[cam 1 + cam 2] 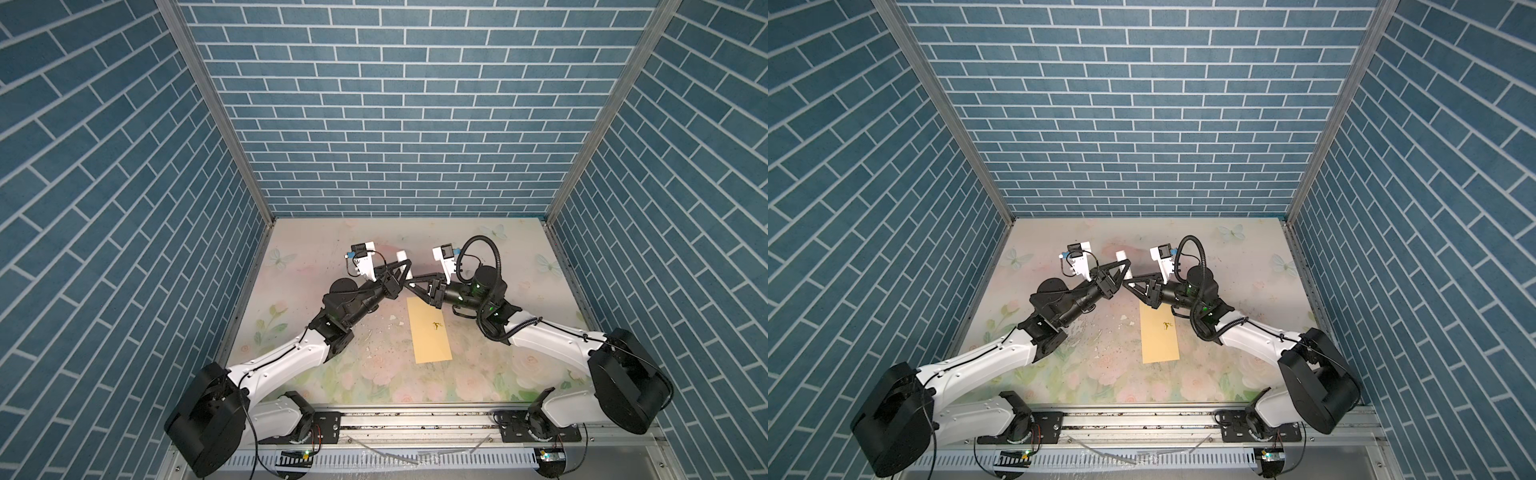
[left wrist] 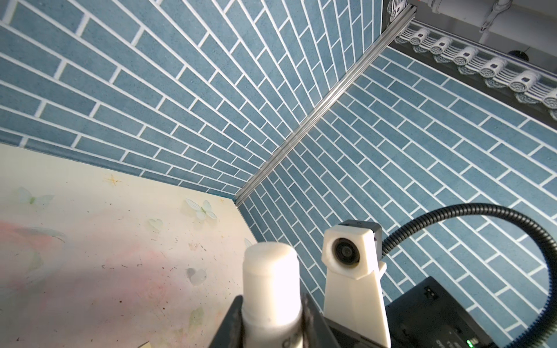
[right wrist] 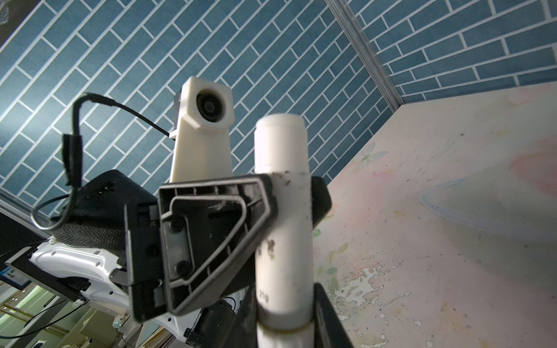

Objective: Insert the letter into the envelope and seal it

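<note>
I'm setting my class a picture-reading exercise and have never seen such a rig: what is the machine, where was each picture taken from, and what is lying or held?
These are two robot arms, each ending in a two-fingered gripper. Both top views look down on the whole scene; each wrist view comes from a camera on one arm. On the flowered table lies a yellow envelope. The left gripper and the right gripper are both closed on one white tube, held above the table. No letter is in view.
</note>
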